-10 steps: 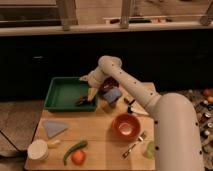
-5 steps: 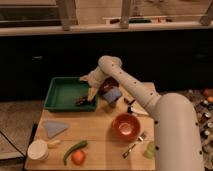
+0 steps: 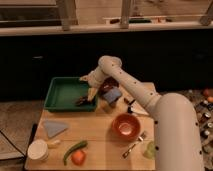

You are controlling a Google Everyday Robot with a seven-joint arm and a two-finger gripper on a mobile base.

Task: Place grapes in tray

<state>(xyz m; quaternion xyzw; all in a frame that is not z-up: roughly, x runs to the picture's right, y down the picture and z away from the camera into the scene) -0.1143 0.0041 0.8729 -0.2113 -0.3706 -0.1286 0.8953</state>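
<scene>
The green tray sits at the table's back left. The grapes, a small dark lump, lie at the tray's front right part, by its rim. My gripper reaches down from the arm over the tray's right side, right next to the grapes. I cannot tell whether it touches them.
An orange-red bowl stands at the table's middle right, with a fork in front of it. A blue object lies right of the tray. A blue cloth, a white cup and a green vegetable are at the front left.
</scene>
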